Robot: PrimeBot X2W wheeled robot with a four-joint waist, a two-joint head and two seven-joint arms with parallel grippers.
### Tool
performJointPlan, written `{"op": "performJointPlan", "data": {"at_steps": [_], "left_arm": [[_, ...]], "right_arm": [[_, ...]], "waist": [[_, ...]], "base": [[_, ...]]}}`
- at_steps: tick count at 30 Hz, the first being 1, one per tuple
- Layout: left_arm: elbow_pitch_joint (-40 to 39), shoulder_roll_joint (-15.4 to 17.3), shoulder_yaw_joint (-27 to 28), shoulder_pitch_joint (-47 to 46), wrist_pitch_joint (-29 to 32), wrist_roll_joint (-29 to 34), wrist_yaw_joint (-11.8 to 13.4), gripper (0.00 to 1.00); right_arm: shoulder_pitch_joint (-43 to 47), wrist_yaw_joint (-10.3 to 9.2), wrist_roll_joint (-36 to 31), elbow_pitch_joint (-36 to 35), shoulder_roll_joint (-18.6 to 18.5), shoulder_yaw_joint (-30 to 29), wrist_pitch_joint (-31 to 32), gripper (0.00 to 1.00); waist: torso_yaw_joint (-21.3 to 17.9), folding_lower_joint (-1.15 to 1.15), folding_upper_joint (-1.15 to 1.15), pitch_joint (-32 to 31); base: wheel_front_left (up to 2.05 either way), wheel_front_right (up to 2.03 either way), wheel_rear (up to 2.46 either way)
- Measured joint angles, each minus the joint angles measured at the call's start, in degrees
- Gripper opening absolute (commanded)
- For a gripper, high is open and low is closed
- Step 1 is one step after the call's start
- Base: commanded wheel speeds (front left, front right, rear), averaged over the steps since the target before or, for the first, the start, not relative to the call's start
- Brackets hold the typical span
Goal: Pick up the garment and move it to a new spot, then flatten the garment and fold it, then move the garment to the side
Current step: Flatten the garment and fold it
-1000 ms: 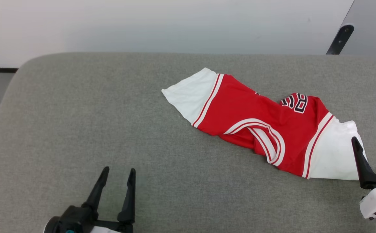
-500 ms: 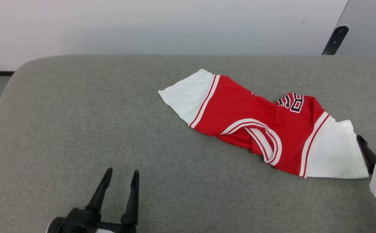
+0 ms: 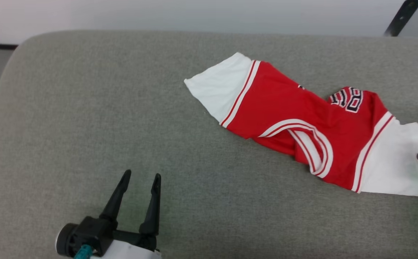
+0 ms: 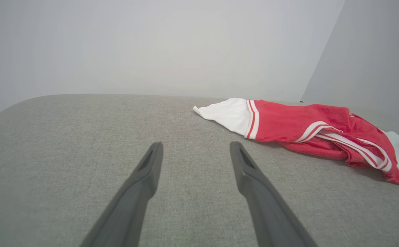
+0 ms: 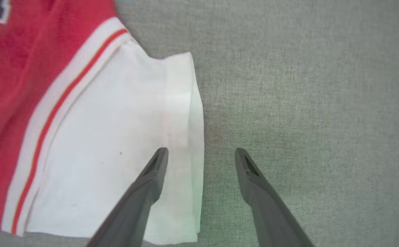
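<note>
Pick-up step, I judge; right claw [image 5: 201, 151], fingers apart, straddles the garment [image 5: 100, 137] at its white sleeve hem, on the grey cushion [image 3: 86, 108]; next, lower and pinch; left claw [image 3: 142, 174], also apart, waits well away.

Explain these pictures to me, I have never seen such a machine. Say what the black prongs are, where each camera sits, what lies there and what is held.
This is a two-armed robot; each arm ends in a gripper, a pincer of two dark fingers. The head view looks down from a camera on its head. The other two views come from cameras on its wrists, each looking along that arm's own fingers. A red shirt with white sleeves lies crumpled on a grey padded surface. The left gripper is open over bare padding, apart from the shirt. The right gripper is open too, one finger above the edge of a white sleeve, the other beyond it. Nothing is held.
</note>
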Motion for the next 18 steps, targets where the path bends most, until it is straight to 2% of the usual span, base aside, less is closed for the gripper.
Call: {"op": "performJointPlan", "data": {"at_steps": [11, 12, 13, 14, 15, 18], "left_arm": [[-0.30, 0.18, -0.48, -1.87, 0.00, -0.36, -0.07, 1.00], [-0.27, 0.24, -0.53, -1.97, 0.00, -0.38, -0.07, 1.00], [-0.24, 0.27, -0.63, -2.04, 0.00, -0.44, -0.07, 1.00], [-0.18, 0.29, -0.69, -2.14, 0.00, -0.45, -0.07, 1.00], [-0.09, 0.43, -0.96, -2.33, 0.00, -0.54, -0.07, 1.00], [0.00, 1.70, -2.27, -3.62, 0.00, -0.91, -0.07, 1.00]], "right_arm": [[-2.50, -0.04, 3.36, 5.17, -1.08, 1.91, 1.91, 1.00], [-2.60, -0.05, 3.64, 5.28, -1.20, 2.14, 1.92, 0.82], [-2.69, -0.05, 4.08, 5.47, -1.27, 2.27, 1.91, 0.33], [-2.76, -0.05, 4.35, 5.53, -1.37, 2.56, 1.89, 0.11], [-2.78, -0.05, 4.54, 5.57, -1.44, 2.88, 1.67, 0.00], [-2.97, -0.01, 5.20, 5.69, -1.11, 3.74, 1.10, 0.00]], "waist": [[1.47, 0.00, 0.00, 3.20], [1.47, 0.00, 0.00, 3.33], [1.46, 0.00, 0.00, 3.43], [1.45, 0.00, 0.00, 3.51], [1.42, 0.00, 0.00, 3.57], [1.15, 0.00, 0.00, 3.67]], "base": [[0.00, 0.00, 0.00], [0.00, 0.00, 0.00], [0.00, 0.00, 0.00], [0.00, 0.00, 0.00], [0.00, 0.00, 0.00], [0.00, 0.00, 0.00]]}}
